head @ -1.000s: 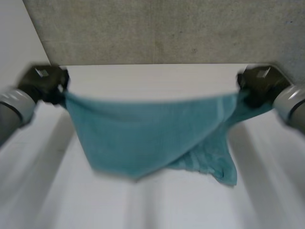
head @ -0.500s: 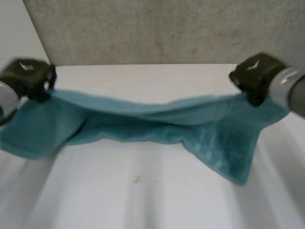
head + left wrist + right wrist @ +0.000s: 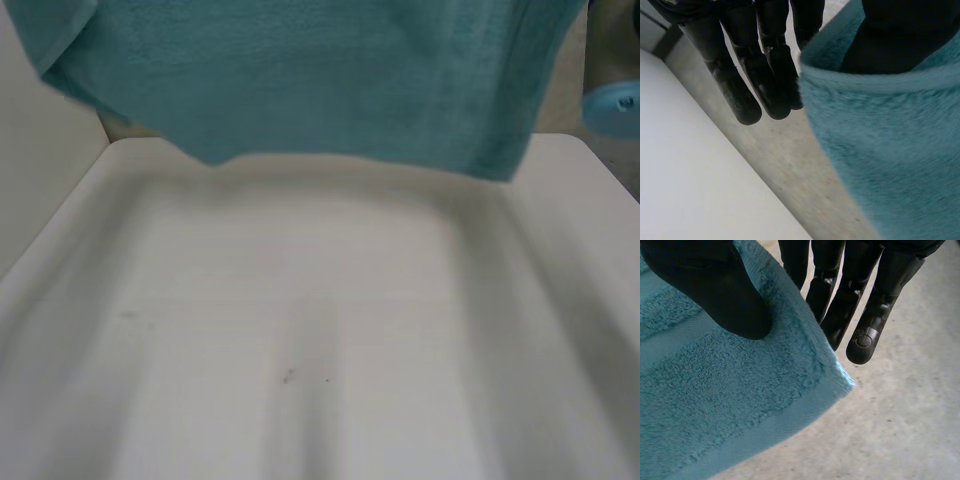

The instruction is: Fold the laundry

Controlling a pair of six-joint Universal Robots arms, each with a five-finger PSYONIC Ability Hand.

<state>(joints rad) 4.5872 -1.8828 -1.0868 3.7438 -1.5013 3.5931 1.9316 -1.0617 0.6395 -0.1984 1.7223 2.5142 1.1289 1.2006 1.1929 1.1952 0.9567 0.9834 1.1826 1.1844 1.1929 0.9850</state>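
A teal towel [image 3: 300, 70] hangs spread in the air above the white table [image 3: 300, 330], its lower edge clear of the far end of the table. In the left wrist view my left hand [image 3: 755, 75] pinches the towel's [image 3: 890, 150] top edge between its thumb [image 3: 900, 35] and its fingers. In the right wrist view my right hand [image 3: 860, 300] pinches a hemmed corner of the towel [image 3: 715, 405], with the thumb [image 3: 715, 290] pressed on the cloth and the fingers behind it. My right arm's light-blue cap [image 3: 615, 105] shows beside the towel.
A grey wall [image 3: 910, 415] stands behind the table. A white panel [image 3: 40, 200] borders the table's left side. Small dark specks [image 3: 288, 377] mark the table's near middle.
Both hands have lifted the towel from just above the table to high in front of the camera. It now hangs spread out instead of sagging between them.
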